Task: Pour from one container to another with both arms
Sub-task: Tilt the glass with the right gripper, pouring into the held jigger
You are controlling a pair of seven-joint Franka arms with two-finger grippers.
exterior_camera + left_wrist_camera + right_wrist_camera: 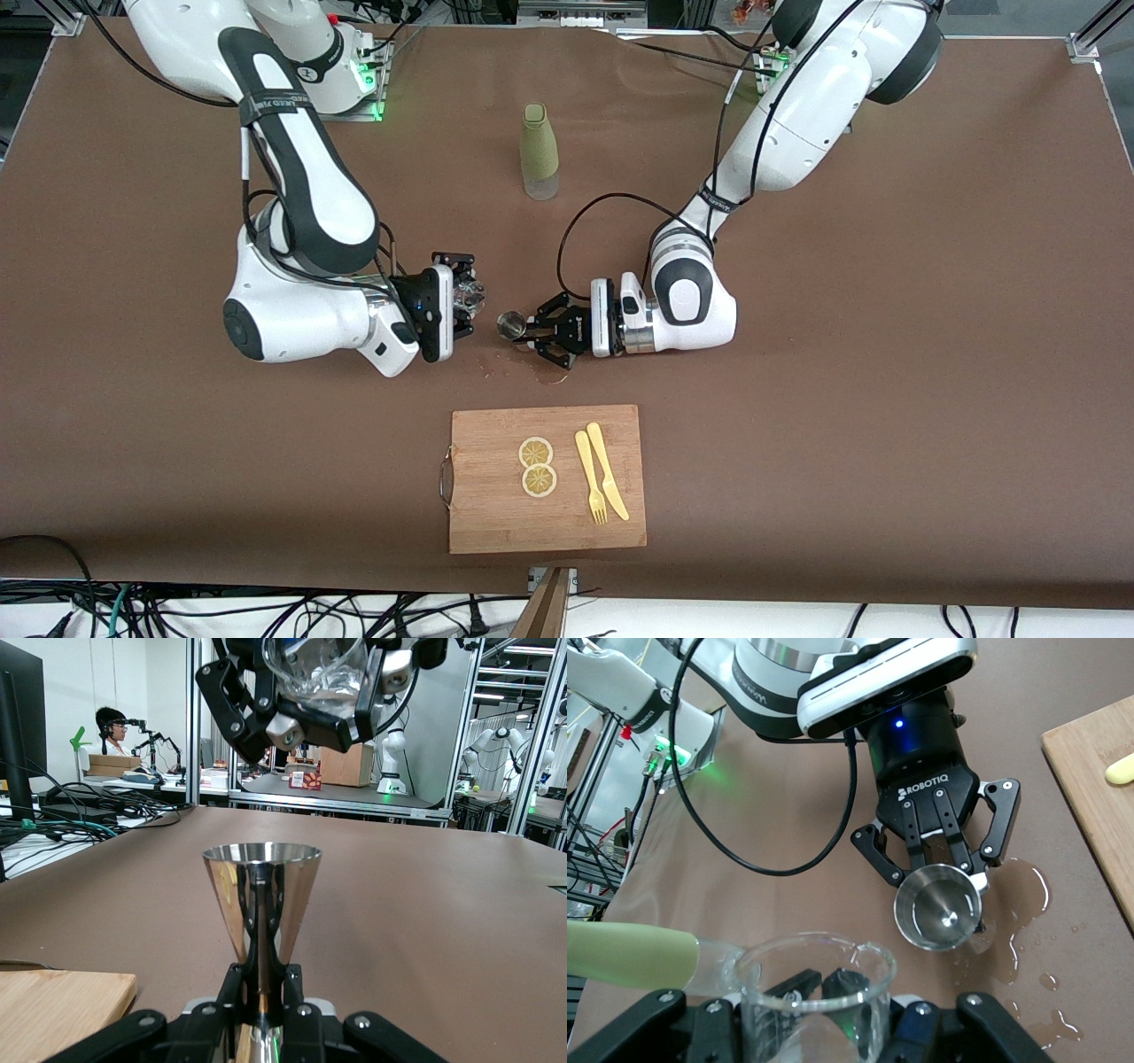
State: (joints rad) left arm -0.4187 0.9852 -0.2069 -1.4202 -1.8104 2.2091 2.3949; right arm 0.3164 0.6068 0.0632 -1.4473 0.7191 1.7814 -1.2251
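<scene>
As you scan up from the front cam, nearest is the wooden cutting board [547, 496] w/ a metal handle at its right-arm end. On it: two lemon slices [537, 466] touching each other, plus a yellow fork [590, 477] & yellow knife [608, 470] lying side by side, just beside the slices toward the left arm's end.

Farther from the cam than the board, you've got a wet spill [532, 365] on the brown table cover [886, 399]; the right wrist view shows it as puddles & drops [1023, 904] spread under and beside the left gripper.

Over that wet patch, approx mid-table, the left gripper [537, 335] reaches in sideways from its arm. Its jaws are closed on the waist of a steel jigger [510, 324], mouth up; left wrist view shows the jigger [261, 895] upright between the fingers, right wrist view shows a little liquid in the cup [939, 908].

Right gripper [468, 297] hangs just beside and above it, toward the right arm's end, jaws clamped on a clear glass beaker [467, 294]. In the left wrist view the beaker [321, 665] sits higher than the jigger's rim; it is tipped toward the jigger, not upright.

Farthest out, between the two arm bases, stands a bottle [539, 152] w/ an olive-green sleeve & clear base, well apart from both grippers.
</scene>
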